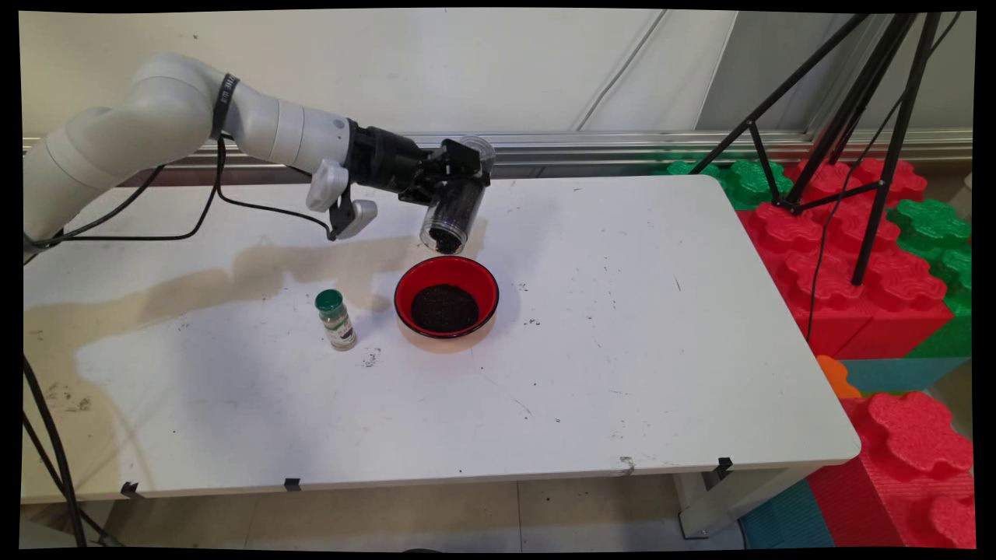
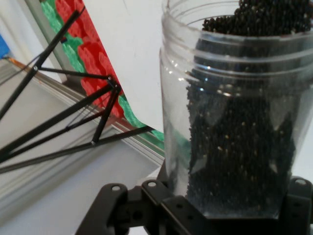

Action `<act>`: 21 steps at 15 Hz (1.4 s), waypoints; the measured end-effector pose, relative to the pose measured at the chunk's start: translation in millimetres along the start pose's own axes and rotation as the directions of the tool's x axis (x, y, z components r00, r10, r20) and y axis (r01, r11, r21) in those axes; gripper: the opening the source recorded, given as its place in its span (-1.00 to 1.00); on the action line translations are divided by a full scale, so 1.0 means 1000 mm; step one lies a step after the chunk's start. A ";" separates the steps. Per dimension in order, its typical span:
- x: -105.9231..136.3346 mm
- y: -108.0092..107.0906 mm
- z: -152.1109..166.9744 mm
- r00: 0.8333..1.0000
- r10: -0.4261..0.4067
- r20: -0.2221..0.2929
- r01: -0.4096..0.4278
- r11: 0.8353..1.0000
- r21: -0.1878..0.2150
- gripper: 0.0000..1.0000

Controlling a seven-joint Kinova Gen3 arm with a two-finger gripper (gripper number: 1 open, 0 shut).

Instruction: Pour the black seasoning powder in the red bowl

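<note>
White table (image 1: 638, 373): red bowl (image 1: 446, 296) of dark grains mid-table, green-capped spice bottle (image 1: 336, 319) just left, apart.

white table (image 1: 622, 373) | pale wall (image 1: 389, 70) | black tripod (image 1: 871, 117) | red-green foam blocks (image 1: 856, 257)

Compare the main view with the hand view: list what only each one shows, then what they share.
Only the main view shows the red bowl with dark seeds in it, directly below the jar's mouth, and the small green-capped bottle standing apart to the bowl's left.

Only the hand view shows the jar's threaded neck and the individual small black seeds piled toward its mouth.

Both show the end effector clamped on the clear plastic jar, tilted mouth-down, plus the white table, the black tripod and the red and green foam blocks.
</note>
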 end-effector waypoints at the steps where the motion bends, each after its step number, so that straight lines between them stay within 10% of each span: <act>1: -0.001 0.000 -0.001 1.000 -0.026 0.002 0.026 1.000 -0.001 -1.00; 8: -0.010 -0.006 -0.010 0.965 -0.260 0.019 0.260 0.966 -0.004 -1.00; 12: -0.017 -0.009 -0.015 0.907 -0.420 0.038 0.420 0.907 0.001 -1.00; 16: -0.025 -0.011 -0.021 0.812 -0.581 0.056 0.581 0.814 0.012 -1.00; 21: -0.032 -0.012 -0.026 0.642 -0.763 0.066 0.763 0.645 0.032 -1.00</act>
